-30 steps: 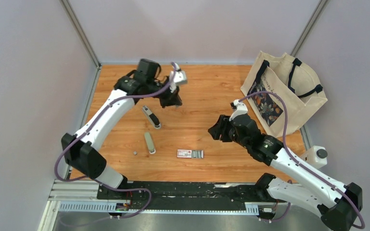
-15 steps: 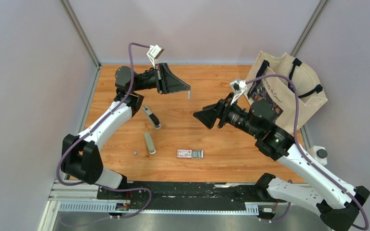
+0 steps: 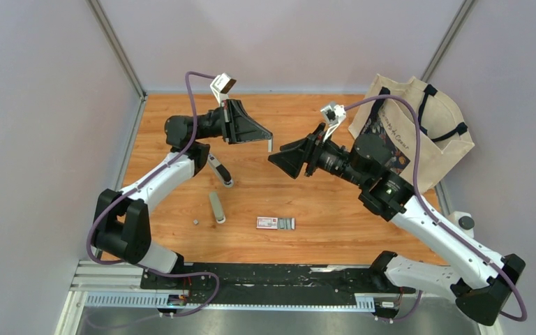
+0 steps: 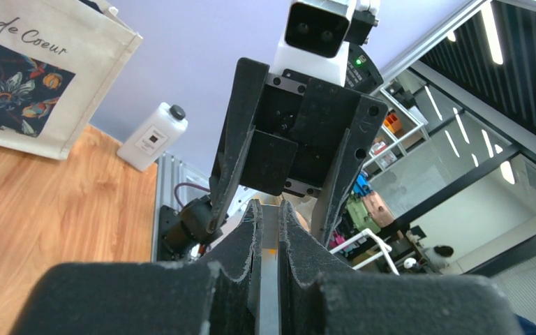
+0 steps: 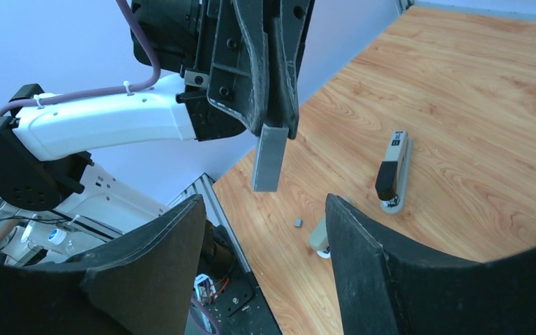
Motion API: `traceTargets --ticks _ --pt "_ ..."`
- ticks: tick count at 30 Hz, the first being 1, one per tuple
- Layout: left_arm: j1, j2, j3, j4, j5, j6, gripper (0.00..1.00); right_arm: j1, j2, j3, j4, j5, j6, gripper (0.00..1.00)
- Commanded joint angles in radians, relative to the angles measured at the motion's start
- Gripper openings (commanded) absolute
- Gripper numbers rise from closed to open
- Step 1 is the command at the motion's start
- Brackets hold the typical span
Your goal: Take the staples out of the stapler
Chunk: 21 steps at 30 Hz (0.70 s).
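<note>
Plainly the next move turns on a handover in mid-air. The left gripper (image 3: 268, 137) is raised off the table (image 3: 307, 202), and its fingers are closed tight on the upper end of a flat grey staple strip (image 5: 269, 158). The rest of the strip hangs free below the fingertips, its long axis pointing down toward the wood. The stapler (image 3: 219, 170) lies on the table beneath and behind this gripper, toward its own arm, well apart from the strip.

Facing it, the right gripper (image 3: 273, 158) points straight at the left one, tip near tip, with its jaws spread wide and nothing in them. From its wrist view, the strip sits just ahead of the gap between its fingers and a little above it, roughly centred from side to side. I judge the right arm is the one placed to take the free lower end. To do so it needs a short push forward and upward so the jaws close across the strip's flat faces.
</note>
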Motion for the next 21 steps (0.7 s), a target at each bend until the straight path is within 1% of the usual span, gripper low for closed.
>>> traceTargets --ticks 1,6,21 --pt "-0.004 -0.045 -0.007 0.087 0.011 -0.018 0.11 -0.009 0.019 0.048 0.097 -0.015 0.009 0.65" --pt "-0.004 -0.049 -0.016 0.089 0.013 -0.013 0.12 -0.019 0.035 0.045 0.143 -0.019 0.037 0.61" --pt "-0.019 -0.051 -0.025 0.089 0.020 0.001 0.12 -0.026 0.078 0.038 0.197 -0.068 0.084 0.49"
